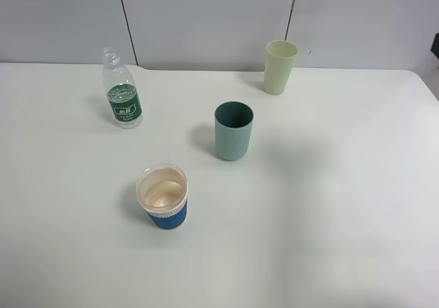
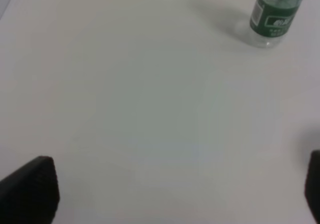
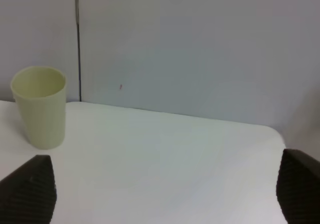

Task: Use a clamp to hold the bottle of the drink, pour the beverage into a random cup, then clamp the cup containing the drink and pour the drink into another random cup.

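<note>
The bottle (image 1: pixel 122 97), clear with a green label and no cap, stands upright at the back left of the white table (image 1: pixel 329 205). The teal cup (image 1: pixel 234 131) stands near the middle. In front of it, to the left, is the blue-sleeved paper cup (image 1: pixel 162 197), its tan inside shiny. I cannot make out the beverage. Only a bit of my right gripper shows in the high view. My left gripper (image 2: pixel 172 189) is open over bare table, with the bottle (image 2: pixel 275 9) well ahead of it. My right gripper (image 3: pixel 164 189) is open with nothing between its fingers.
A pale yellow-green tumbler (image 1: pixel 280 66) stands at the back of the table near the grey wall panels, and the tumbler (image 3: pixel 40 107) also shows ahead of the right gripper. The table's far right corner (image 3: pixel 272 131) is close by.
</note>
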